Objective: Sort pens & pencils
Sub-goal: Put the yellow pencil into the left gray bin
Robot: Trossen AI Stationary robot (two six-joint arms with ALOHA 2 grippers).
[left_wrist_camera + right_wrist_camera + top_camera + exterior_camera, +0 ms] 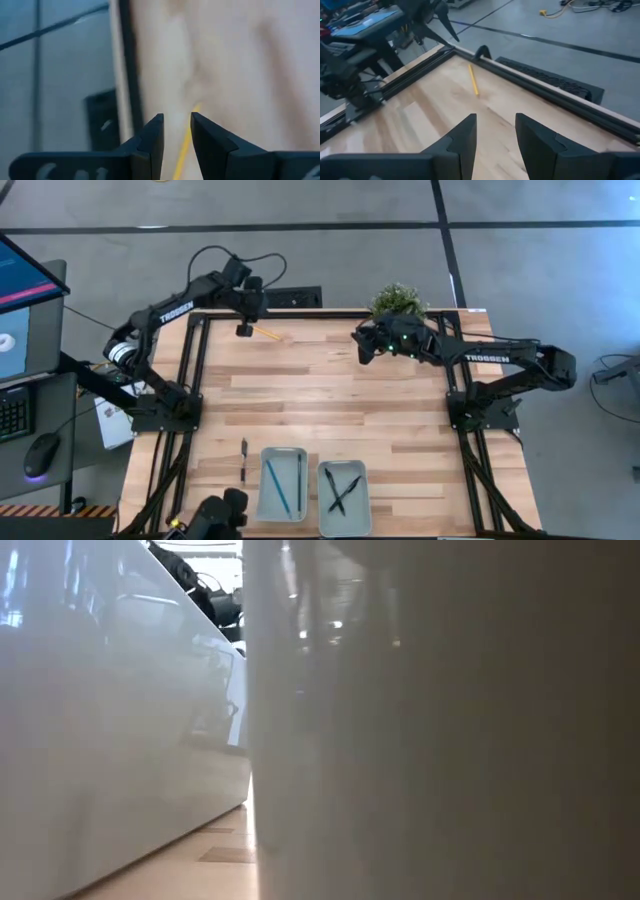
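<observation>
The yellow pencil [266, 333] lies flat on the wood near the table's far left corner, also seen as a yellow pencil [473, 80] in the right wrist view. My left gripper [243, 328] hovers open just left of it, and the pencil [186, 142] shows below the gap between its fingers. My right gripper [365, 345] waits open at the far middle of the table. One black pen [243, 460] lies on the table near the trays. A light blue pencil [277, 485] and a thin dark stick lie in the left tray [264, 502]. Two crossed black pens [342, 492] lie in the right tray [360, 520].
A small potted plant [398, 300] stands at the far edge, right behind my right gripper. Black frame rails [200, 370] run along the table's left and far sides. The low view is filled by the tray walls [120, 740]. Bare wood lies across the table's middle.
</observation>
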